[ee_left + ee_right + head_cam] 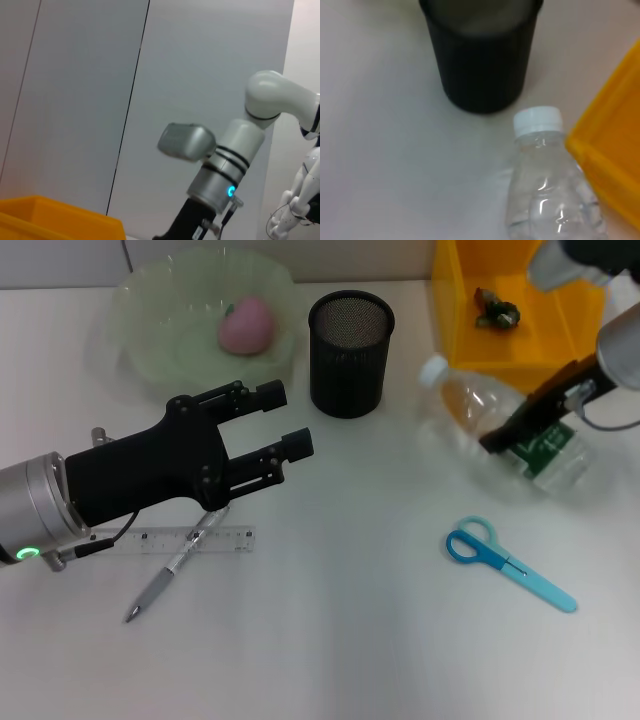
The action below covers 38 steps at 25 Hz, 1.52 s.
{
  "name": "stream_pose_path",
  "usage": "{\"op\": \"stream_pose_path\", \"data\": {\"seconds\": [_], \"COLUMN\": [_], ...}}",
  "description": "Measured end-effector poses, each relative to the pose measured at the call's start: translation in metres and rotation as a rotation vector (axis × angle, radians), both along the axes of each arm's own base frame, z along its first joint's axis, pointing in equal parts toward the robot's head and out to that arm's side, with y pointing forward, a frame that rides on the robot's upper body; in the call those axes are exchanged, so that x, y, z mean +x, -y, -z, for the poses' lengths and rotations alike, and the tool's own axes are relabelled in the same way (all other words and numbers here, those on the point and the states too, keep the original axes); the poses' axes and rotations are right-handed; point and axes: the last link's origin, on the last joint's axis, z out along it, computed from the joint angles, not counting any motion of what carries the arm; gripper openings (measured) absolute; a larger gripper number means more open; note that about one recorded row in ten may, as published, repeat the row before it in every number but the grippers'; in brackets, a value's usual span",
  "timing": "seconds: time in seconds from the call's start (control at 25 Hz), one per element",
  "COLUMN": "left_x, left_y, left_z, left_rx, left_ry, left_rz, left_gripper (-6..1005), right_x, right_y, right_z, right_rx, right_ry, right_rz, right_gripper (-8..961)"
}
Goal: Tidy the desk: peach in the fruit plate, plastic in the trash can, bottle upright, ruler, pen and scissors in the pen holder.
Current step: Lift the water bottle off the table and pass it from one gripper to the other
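Right gripper (pixel 515 435), right of frame, clamps the lying bottle (pixel 500 425) mid-body, likely to stand it up. Left gripper (pixel 285 420), fingers spread, hovers over pen (pixel 178 562) and ruler (pixel 185 539), lower left.

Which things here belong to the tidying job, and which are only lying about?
Job: peach, fruit plate, bottle, trash can with plastic, ruler, pen, scissors, pen holder.
Lying about: nothing visible.
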Motion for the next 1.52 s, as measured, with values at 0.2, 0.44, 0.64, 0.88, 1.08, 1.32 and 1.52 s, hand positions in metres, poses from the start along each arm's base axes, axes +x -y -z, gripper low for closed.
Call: {"op": "stream_pose_path", "data": {"seconds": [0.2, 0.44, 0.64, 0.88, 1.08, 1.32, 1.52], "left_x": [0.000, 0.001, 0.004, 0.009, 0.013, 0.019, 0.024], "left_y": [0.000, -0.002, -0.005, -0.011, -0.014, -0.018, -0.020], "left_z": [0.000, -0.004, -0.007, -0.008, -0.008, -0.008, -0.007], "left_rx": [0.002, 0.014, 0.011, -0.020, -0.048, -0.077, -0.100], "left_ry": [0.002, 0.027, 0.054, 0.076, 0.089, 0.101, 0.111], "left_rz": [-0.001, -0.010, -0.028, -0.048, -0.059, -0.065, -0.059], "left_gripper": [657, 654, 651, 648, 646, 643, 640], "right_x": [-0.015, -0.018, -0.019, -0.010, -0.002, 0.002, 0.004], "right_y": [0.010, 0.030, 0.045, 0.062, 0.071, 0.079, 0.085], "right_z": [-0.014, -0.024, -0.028, -0.029, -0.026, -0.017, -0.007], "right_rx": [0.016, 0.023, 0.024, 0.050, 0.060, 0.041, -0.005], "right_ry": [-0.112, -0.268, -0.394, -0.590, -0.685, -0.772, -0.793], "right_rz": [-0.066, -0.156, -0.257, -0.395, -0.460, -0.528, -0.574], "right_gripper": [765, 766, 765, 765, 765, 766, 766]}}
